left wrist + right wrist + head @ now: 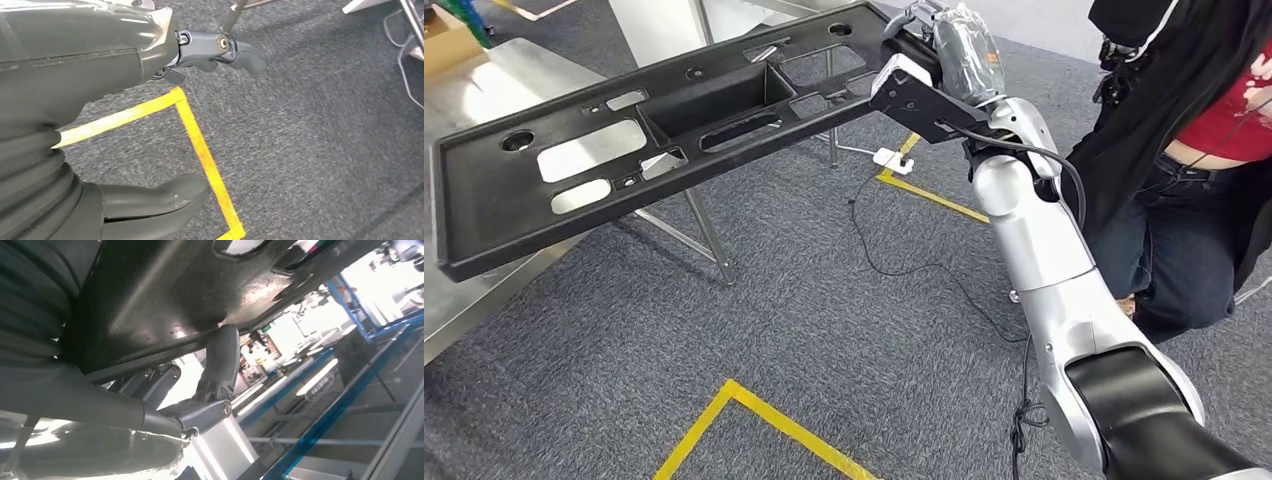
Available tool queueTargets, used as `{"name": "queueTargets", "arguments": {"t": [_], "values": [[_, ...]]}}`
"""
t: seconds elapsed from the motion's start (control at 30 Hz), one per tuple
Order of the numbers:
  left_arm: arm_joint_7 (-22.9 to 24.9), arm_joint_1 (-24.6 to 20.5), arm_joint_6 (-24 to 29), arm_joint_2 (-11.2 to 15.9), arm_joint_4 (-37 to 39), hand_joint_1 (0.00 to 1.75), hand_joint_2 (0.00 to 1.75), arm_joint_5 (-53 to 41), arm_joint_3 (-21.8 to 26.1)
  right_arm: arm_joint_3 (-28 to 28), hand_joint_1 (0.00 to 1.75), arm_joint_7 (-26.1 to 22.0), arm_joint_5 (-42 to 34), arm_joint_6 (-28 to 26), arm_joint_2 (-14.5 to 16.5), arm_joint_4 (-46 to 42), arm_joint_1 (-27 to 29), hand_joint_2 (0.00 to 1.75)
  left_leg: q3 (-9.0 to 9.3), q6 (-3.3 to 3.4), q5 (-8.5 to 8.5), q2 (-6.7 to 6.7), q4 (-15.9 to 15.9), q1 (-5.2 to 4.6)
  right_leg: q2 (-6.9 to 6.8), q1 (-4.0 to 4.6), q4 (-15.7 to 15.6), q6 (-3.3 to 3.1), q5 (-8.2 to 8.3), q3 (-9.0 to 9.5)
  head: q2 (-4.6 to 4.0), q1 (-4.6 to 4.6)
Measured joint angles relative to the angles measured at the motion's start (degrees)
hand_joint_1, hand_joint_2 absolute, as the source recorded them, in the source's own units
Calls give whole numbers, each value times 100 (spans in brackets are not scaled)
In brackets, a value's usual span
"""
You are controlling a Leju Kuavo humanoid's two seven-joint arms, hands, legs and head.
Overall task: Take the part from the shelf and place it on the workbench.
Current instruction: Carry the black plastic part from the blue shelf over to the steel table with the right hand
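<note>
Black plastic part is gripped at one end by the right hand, hanging out level toward the workbench, while the left hand hangs empty, fingers apart.

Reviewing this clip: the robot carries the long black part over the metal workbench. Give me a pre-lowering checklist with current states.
1. Right hand grips the black part at one end: ok.
2. Grip security, single-ended hold on a long part: cannot tell.
3. Part's far end over the workbench: ok.
4. Part roughly level: ok.
5. Left hand free, holding nothing: ok.
6. Person stands close beside the right arm: not ok.
</note>
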Motion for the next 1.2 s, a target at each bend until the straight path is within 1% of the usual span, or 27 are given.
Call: {"name": "queueTargets", "arguments": {"t": [0.03, 0.07, 0.13, 0.17, 0.2, 0.23, 0.27, 0.3, 0.33, 0.4, 0.43, 0.47, 0.57, 0.63, 0.7, 0.73, 0.77, 0.8, 0.83, 0.87, 0.9, 0.93, 0.97, 1.0, 1.07, 1.13, 1.2], "values": [[0, 23, 0, 5, -6, 0, 175, 0, 15, 9, 175, -10, 3, -3, 31, 22, -6, 175, -6, -35, 5, -37, -9, 15, -46, -7, -9, -45, 8, 3, 0, -1], [0, 49, -1, 8, -15, 0, 175, 0, 27, 15, 175, -16, 8, -7, 62, 40, -14, 175, -27, -67, -13, 4, 7, 23, -86, -13, -26, -87, 16, 20, 0, -1], [0, 76, -2, 13, -42, 0, 175, -1, 44, 17, 175, -26, 18, -31, 109, 63, -33, 175, -168, -131, -183, 258, 274, 30, -172, -30, -64, -178, 29, 53, 0, -18], [0, 79, -4, 15, -56, 0, 175, -2, 53, 18, 175, -31, 21, -43, 119, 72, -39, 175, -322, -157, -339, 426, 578, 37, -219, -18, -71, -211, 26, 65, 0, -26], [0, 78, -6, 16, -68, 0, 175, -2, 64, 18, 175, -36, 21, -52, 127, 84, -40, 175, -510, -182, -503, 528, 954, 47, -270, -8, -71, -238, 17, 70, 0, -35], [0, 80, -9, 13, -75, 0, 175, -2, 77, 20, 175, -38, 22, -55, 131, 98, -36, 175, -694, -204, -625, 574, 1300, 61, -324, 1, -71, -251, 9, 73, 0, -34], [0, 85, -11, 10, -79, 0, 175, -2, 88, 23, 175, -38, 23, -56, 134, 114, -30, 175, -816, -221, -662, 594, 1505, 74, -379, 5, -70, -258, 2, 75, 0, -34], [0, 91, -13, 7, -81, 0, 175, -2, 95, 27, 175, -38, 24, -57, 138, 129, -23, 175, -836, -233, -599, 610, 1504, 85, -433, 6, -70, -263, -4, 78, 0, -34], [0, 96, -13, 9, -84, 0, 175, -2, 99, 30, 175, -38, 24, -58, 138, 139, -19, 175, -734, -240, -445, 641, 1277, 96, -483, 5, -69, -260, -12, 85, 0, -34], [0, 96, -14, 13, -99, 0, 175, -3, 107, 32, 175, -39, 26, -62, 138, 148, -19, 175, -327, -234, -117, 816, 519, 89, -573, 25, -65, -224, -43, 108, 0, -36], [0, 93, -15, 14, -110, 0, 175, -5, 112, 30, 175, -40, 27, -64, 136, 150, -23, 175, -161, -208, -28, 882, 228, 73, -616, 45, -62, -194, -62, 120, 0, -29], [0, 90, -15, 13, -119, 0, 175, -8, 114, 28, 175, -40, 29, -69, 136, 152, -27, 175, -66, -174, -5, 920, 69, 53, -656, 68, -63, -167, -79, 132, 0, -22], [0, 93, -16, 9, -131, 0, 175, -10, 121, 31, 175, -46, 28, -77, 143, 157, -36, 175, -26, -43, -11, 781, 7, 21, -764, 98, -64, -83, -126, 170, 0, -4], [0, 87, -17, 11, -135, 0, 175, -9, 126, 22, 175, -68, 10, -77, 133, 168, -55, 175, 18, 51, 10, 678, -34, 31, -613, 78, 196, -56, -273, 62, 0, -4], [0, 68, -16, 16, -137, 0, 175, -10, 130, 13, 175, -108, -19, -77, 100, 195, -71, 175, 37, 112, 16, 570, -47, 38, -355, 57, 910, -84, -561, -296, 0, 1], [0, 63, -15, 18, -136, 0, 175, -11, 132, 12, 175, -127, -33, -77, 85, 214, -70, 175, 38, 124, 15, 505, -46, 36, -285, 57, 1310, -88, -686, -514, 0, 4], [0, 63, -12, 15, -135, 0, 175, -13, 133, 12, 175, -140, -45, -77, 73, 235, -64, 175, 39, 127, 14, 437, -45, 34, -253, 59, 1573, -75, -742, -674, 0, 5], [0, 66, -8, 11, -133, 0, 175, -19, 135, 12, 175, -148, -53, -78, 68, 256, -58, 175, 41, 127, 14, 365, -42, 32, -238, 62, 1619, -46, -703, -730, 0, 5], [0, 69, -2, 9, -130, 0, 175, -25, 137, 12, 175, -151, -59, -80, 66, 272, -55, 175, 44, 125, 14, 294, -40, 32, -224, 62, 1416, -5, -573, -663, 0, 4], [0, 69, 6, 7, -125, 0, 175, -31, 138, 12, 175, -156, -63, -84, 63, 282, -56, 175, 49, 120, 12, 227, -36, 33, -184, 53, 1023, 35, -386, -497, 0, 4], [0, 69, 11, 5, -117, 0, 175, -35, 139, 13, 175, -163, -64, -91, 62, 291, -58, 175, 47, 110, 9, 165, -30, 32, -94, 36, 585, 60, -206, -309, 0, 4], [0, 70, 15, 5, -109, 0, 175, -35, 142, 14, 175, -174, -67, -97, 60, 298, -57, 175, 40, 89, 5, 107, -22, 25, -29, 27, 237, 56, -66, -148, 0, 4], [0, 75, 16, 7, -101, 0, 175, -33, 148, 15, 175, -185, -69, -104, 59, 307, -53, 175, 29, 62, 4, 60, -18, 19, 18, 23, 30, 29, 11, -51, 0, 2], [0, 85, 16, 9, -92, 0, 175, -32, 156, 19, 175, -192, -71, -109, 59, 317, -49, 175, 17, 31, 6, 20, -22, 19, 30, 32, -44, -9, 33, -13, 0, 0], [0, 122, 12, 14, -79, 0, 175, -28, 178, 24, 175, -197, -76, -116, 59, 331, -48, 175, 1, -37, 8, -17, -34, 31, -61, 33, -66, -94, 52, 17, 0, -3], [0, 146, 6, 15, -72, 0, 175, -28, 200, 29, 175, -202, -81, -122, 64, 337, -60, 175, -89, -103, -122, 199, 150, 31, -147, 5, -105, -181, 68, 50, 0, -8], [0, 142, 2, 14, -69, 0, 175, -30, 226, 34, 175, -208, -88, -123, 71, 351, -72, 175, -389, -155, -458, 490, 776, 38, -240, 6, -122, -249, 59, 73, 0, -13]]}}
